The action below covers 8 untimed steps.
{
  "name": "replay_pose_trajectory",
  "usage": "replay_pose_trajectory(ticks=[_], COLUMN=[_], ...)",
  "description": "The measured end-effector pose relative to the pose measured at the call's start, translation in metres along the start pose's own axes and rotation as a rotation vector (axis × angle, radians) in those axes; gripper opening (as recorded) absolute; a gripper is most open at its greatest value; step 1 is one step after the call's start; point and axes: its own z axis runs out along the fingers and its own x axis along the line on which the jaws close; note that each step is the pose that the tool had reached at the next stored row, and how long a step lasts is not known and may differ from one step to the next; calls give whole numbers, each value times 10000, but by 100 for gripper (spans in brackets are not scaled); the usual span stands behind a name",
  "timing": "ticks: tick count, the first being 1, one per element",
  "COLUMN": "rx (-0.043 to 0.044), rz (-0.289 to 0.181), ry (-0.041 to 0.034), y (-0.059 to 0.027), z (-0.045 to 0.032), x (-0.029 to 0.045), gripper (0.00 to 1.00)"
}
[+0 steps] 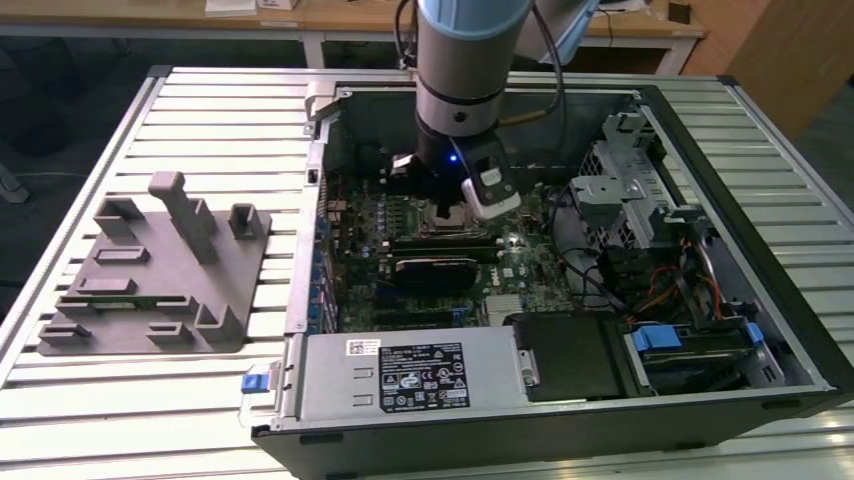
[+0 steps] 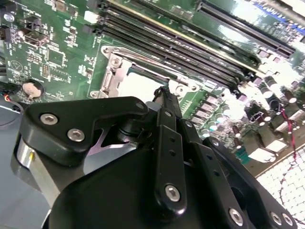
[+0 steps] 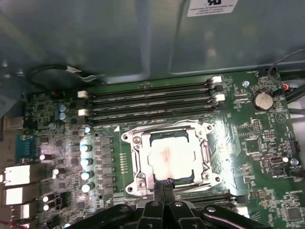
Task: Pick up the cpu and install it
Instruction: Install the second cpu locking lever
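Observation:
The cpu [image 3: 171, 160] is a pale silver square lying flat inside the metal socket frame [image 3: 131, 139] on the green motherboard [image 3: 257, 138]. In the second wrist view the cpu [image 2: 138, 86] shows just beyond the black fingers. My gripper [image 3: 164, 183] hangs low over the socket inside the open computer case [image 1: 787, 330]. Its two thin fingers are pressed together, with the tips at the cpu's edge. I cannot tell whether the tips touch the chip. In the exterior view, my gripper [image 1: 447, 205] reaches down into the middle of the board.
Long black memory slots [image 3: 152, 98] run along one side of the socket. A grey plastic tray [image 1: 147, 270] with upright blocks lies on the slatted table at the exterior view's left. A power supply [image 1: 407, 375] and a drive cage [image 1: 627, 190] crowd the case.

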Motion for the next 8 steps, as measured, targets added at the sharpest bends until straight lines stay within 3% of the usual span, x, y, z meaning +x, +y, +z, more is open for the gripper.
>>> replay_pose_trajectory(ticks=[8], rx=[437], rz=[-12], ry=[-53], y=[142], z=[27], x=[-87], gripper=[11])
